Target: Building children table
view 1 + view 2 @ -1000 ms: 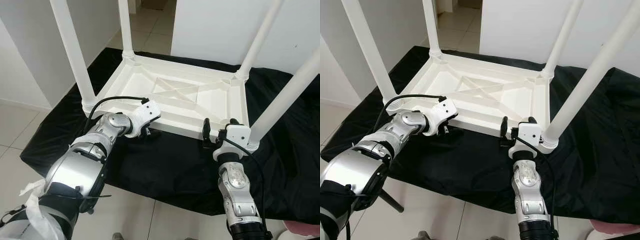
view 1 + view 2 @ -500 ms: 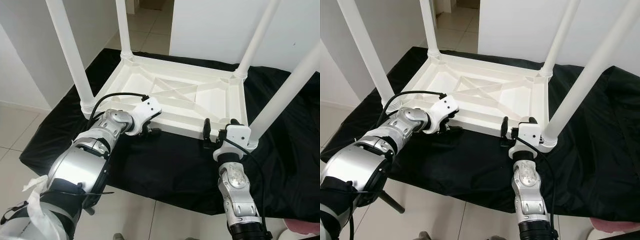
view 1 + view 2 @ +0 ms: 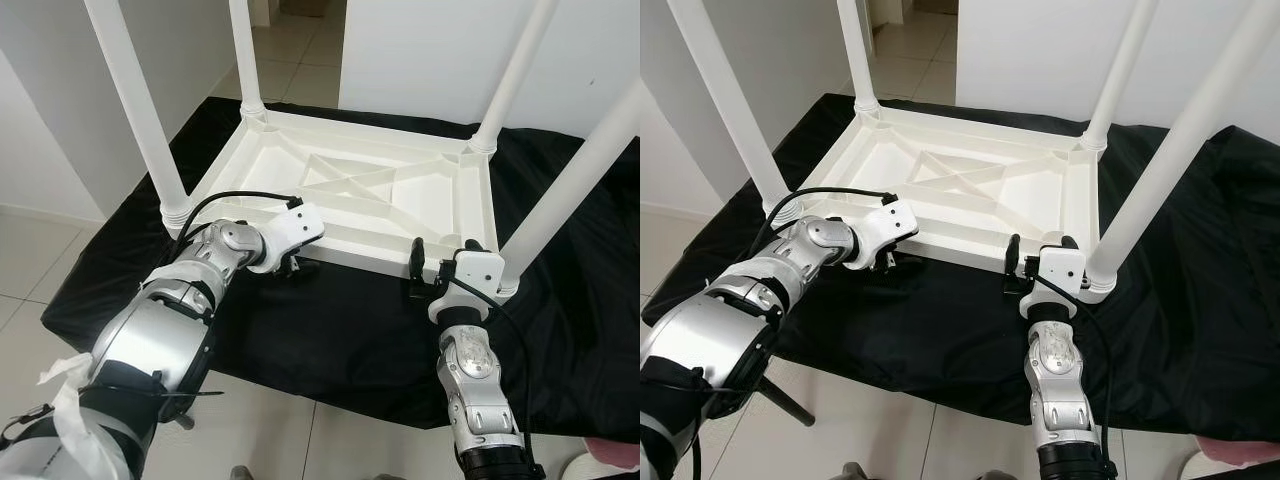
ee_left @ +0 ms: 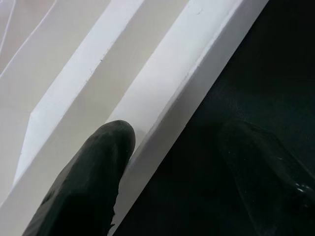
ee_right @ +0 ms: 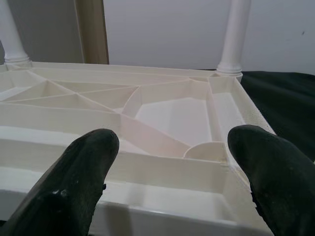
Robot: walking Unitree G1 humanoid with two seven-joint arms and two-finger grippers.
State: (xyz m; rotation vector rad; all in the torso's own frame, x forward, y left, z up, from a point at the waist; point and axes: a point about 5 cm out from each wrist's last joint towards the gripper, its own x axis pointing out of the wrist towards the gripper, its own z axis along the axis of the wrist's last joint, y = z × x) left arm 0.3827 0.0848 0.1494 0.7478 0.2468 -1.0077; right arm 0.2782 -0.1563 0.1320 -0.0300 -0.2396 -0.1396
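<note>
I see the white children table (image 3: 380, 190) lying upside down on a black cloth (image 3: 340, 330) over a work table, its four legs pointing up. My left gripper (image 3: 295, 262) is at the near long edge of the table top, towards the near left leg (image 3: 140, 110). In the left wrist view one finger (image 4: 88, 187) lies on the inner side of the white rim and the other on the cloth side, so the claw is spread over the rim and not clenched. My right gripper (image 3: 440, 270) is at the same near edge, just beside the near right leg (image 3: 570, 190); its fingers (image 5: 83, 172) stand well apart above the ribbed underside, grasping nothing. Compared with one second ago, both grippers are at almost the same places; the right one sits very slightly more to the right, and the table did not move on the cloth.
</note>
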